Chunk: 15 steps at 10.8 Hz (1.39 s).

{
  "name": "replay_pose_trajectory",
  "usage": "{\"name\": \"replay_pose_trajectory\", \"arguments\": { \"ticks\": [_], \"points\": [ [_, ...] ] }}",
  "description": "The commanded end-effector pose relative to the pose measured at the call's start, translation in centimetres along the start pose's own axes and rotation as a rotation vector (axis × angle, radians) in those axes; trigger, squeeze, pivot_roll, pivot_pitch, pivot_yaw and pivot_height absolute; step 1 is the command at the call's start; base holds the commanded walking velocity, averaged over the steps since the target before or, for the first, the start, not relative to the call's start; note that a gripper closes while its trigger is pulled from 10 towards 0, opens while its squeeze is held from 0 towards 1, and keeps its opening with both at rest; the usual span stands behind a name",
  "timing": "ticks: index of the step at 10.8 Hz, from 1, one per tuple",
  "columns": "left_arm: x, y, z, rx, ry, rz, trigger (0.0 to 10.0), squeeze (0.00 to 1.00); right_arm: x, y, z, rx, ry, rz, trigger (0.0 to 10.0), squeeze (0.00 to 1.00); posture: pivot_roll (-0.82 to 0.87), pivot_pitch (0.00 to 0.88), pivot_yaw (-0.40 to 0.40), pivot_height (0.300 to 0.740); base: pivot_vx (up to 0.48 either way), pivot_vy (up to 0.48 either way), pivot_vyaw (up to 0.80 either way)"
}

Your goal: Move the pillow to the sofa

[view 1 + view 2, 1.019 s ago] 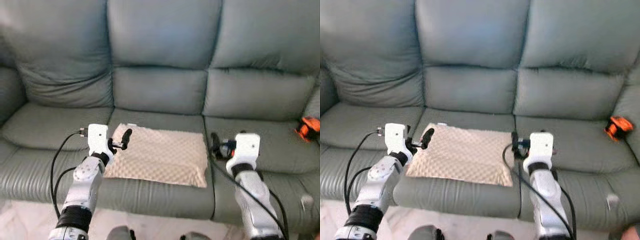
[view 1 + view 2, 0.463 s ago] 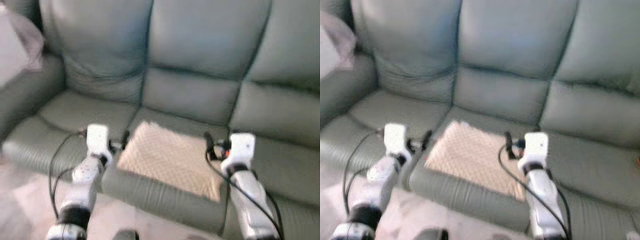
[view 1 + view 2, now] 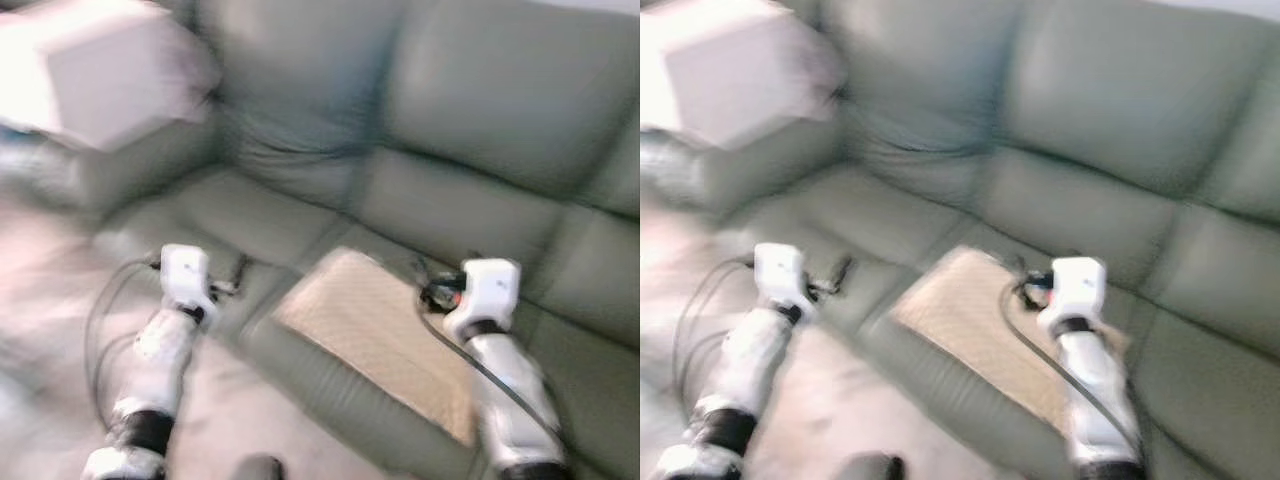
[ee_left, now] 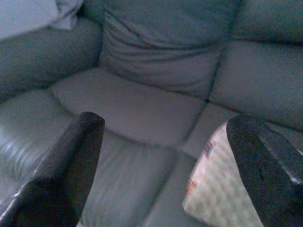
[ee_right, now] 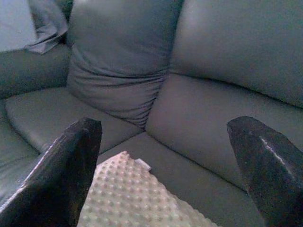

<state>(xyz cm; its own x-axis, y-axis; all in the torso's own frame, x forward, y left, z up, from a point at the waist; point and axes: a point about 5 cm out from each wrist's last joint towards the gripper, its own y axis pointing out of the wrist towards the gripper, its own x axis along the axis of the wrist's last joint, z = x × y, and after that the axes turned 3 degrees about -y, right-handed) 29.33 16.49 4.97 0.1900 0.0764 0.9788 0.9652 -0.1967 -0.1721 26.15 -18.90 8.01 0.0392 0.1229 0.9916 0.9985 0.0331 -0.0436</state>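
Note:
A beige dimpled pillow (image 3: pixel 380 330) lies flat on the seat of the grey-green sofa (image 3: pixel 480 120). My left gripper (image 3: pixel 237 277) hovers over the seat cushion to the left of the pillow, open and holding nothing. Over the pillow's right part hangs my right gripper (image 3: pixel 432 290), also open. In the left wrist view the pillow's corner (image 4: pixel 215 189) shows beside one finger (image 4: pixel 71 165). The right wrist view has the pillow (image 5: pixel 128 194) below the spread fingers (image 5: pixel 71 165).
A white box with a cloth beside it stands on the sofa's left armrest. Pale floor (image 3: pixel 60 330) runs along the sofa's front edge at the left. The head views are blurred by motion.
The whole picture has swung left, so the camera has turned; the armrest and floor have come into view. The left gripper now stands clear of the pillow's left edge.

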Motion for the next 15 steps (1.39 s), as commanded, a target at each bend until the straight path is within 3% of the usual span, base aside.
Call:
{"name": "replay_pose_trajectory", "arguments": {
  "ticks": [1,5,7,9,11,12,14,15],
  "points": [
    [0.3,0.1,0.3,0.004,0.020,-0.005,10.0,0.00,0.0,0.1,0.0,-0.005,0.008,0.000,10.0,0.00,-0.08,0.000,0.014,0.740,0.000,0.000,0.76],
    [0.6,0.6,0.6,0.043,-0.009,-0.011,10.0,0.00,0.2,0.7,0.3,0.022,0.034,-0.006,10.0,0.00,-0.07,0.000,-0.017,0.740,0.000,0.000,0.76],
    [-0.1,0.1,1.5,0.132,0.006,0.003,10.0,0.00,0.1,0.9,-0.1,0.003,0.006,0.013,10.0,0.00,-0.07,0.000,-0.026,0.740,0.000,0.480,0.00],
    [-0.4,0.2,0.8,0.079,0.002,0.018,10.0,0.00,0.1,1.1,0.1,-0.003,0.008,0.007,10.0,0.00,-0.08,0.000,-0.015,0.740,0.000,0.480,0.00],
    [-0.3,0.1,1.1,0.089,0.036,0.019,10.0,0.00,0.0,0.8,0.0,-0.025,0.051,0.003,10.0,0.00,-0.07,0.000,-0.003,0.740,0.000,0.480,0.00],
    [0.0,-0.1,1.6,0.069,0.156,-0.001,10.0,0.00,-0.4,0.7,0.2,-0.018,0.042,0.020,10.0,0.00,-0.06,0.000,-0.002,0.740,0.000,0.480,0.00],
    [0.0,-0.4,3.8,0.117,0.180,0.028,10.0,0.00,-0.9,1.0,0.4,-0.069,-0.068,0.018,10.0,0.00,-0.04,0.000,-0.007,0.740,0.000,0.480,0.00],
    [0.1,-0.6,4.1,0.115,0.176,0.029,10.0,0.00,-1.1,1.1,0.9,-0.054,0.011,0.035,10.0,0.00,-0.03,0.000,-0.007,0.740,0.000,0.480,0.00]
  ]
}}
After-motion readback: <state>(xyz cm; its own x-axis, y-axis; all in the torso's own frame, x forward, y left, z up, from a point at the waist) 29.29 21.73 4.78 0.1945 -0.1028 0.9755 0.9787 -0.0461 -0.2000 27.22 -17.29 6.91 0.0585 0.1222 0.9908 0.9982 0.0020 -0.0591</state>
